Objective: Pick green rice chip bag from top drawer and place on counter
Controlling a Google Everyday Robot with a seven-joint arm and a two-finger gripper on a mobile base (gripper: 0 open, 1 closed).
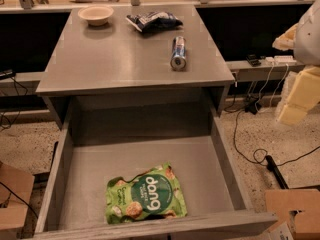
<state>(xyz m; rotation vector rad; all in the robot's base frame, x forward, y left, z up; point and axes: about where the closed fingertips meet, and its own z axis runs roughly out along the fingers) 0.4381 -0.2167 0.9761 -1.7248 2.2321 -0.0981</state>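
Crinkly green rice chip bag [145, 193] lies flat by the grey wood-grain top drawer [200, 159]'s front wall. Cream gripper [292, 113] hangs well right of the drawer, far from the bag; it is spread wide open.

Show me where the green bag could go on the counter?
The counter is bare at front left, between bowl, can and front edge. The back is crowded: bowl, blue-and-white bag. The gripper hangs off the right side.

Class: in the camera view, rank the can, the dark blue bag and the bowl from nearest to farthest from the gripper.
The gripper is at the right edge of the view.
1. The can, on the right side of the counter.
2. The blue bag, back middle.
3. The bowl, back left corner.
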